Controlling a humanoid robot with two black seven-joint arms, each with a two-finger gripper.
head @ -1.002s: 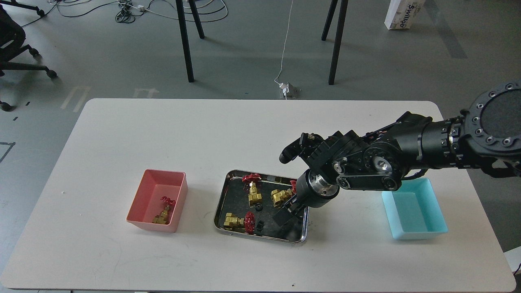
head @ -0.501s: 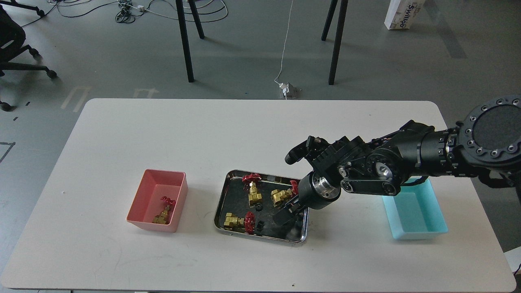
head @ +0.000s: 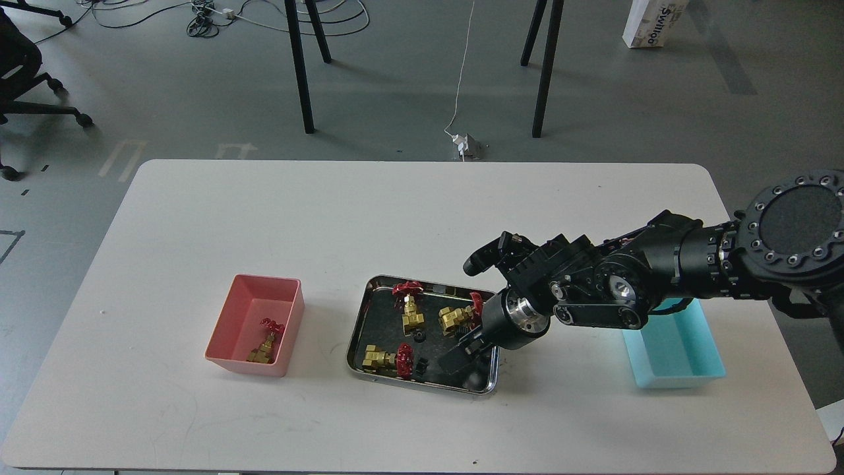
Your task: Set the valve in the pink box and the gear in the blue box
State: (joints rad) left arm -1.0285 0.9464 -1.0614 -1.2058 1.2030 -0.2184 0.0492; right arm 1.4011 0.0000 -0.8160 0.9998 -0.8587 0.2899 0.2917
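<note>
Three valves lie in the steel tray [head: 359, 333]: one at the back [head: 409, 307], one in the middle right [head: 456, 318], one at the front left [head: 384, 358]. A fourth valve [head: 266, 340] lies in the pink box [head: 227, 316]. Tiny black gears sit in the tray at the middle [head: 419, 336] and the front [head: 422, 365]. My right gripper [head: 461, 353] points down into the tray's front right part, close to the middle-right valve. Its dark fingers merge with the dark tray. The blue box [head: 679, 349] stands at the right, its back edge hidden by my arm, and shows nothing inside.
My right arm [head: 593, 290] stretches from the right edge over the table between the tray and the blue box. Table legs, cables and a chair are on the floor beyond the table's far edge.
My right arm has dropped a little and its gripper has slid toward the tray's front right corner. The valves, gears and boxes have not moved.
</note>
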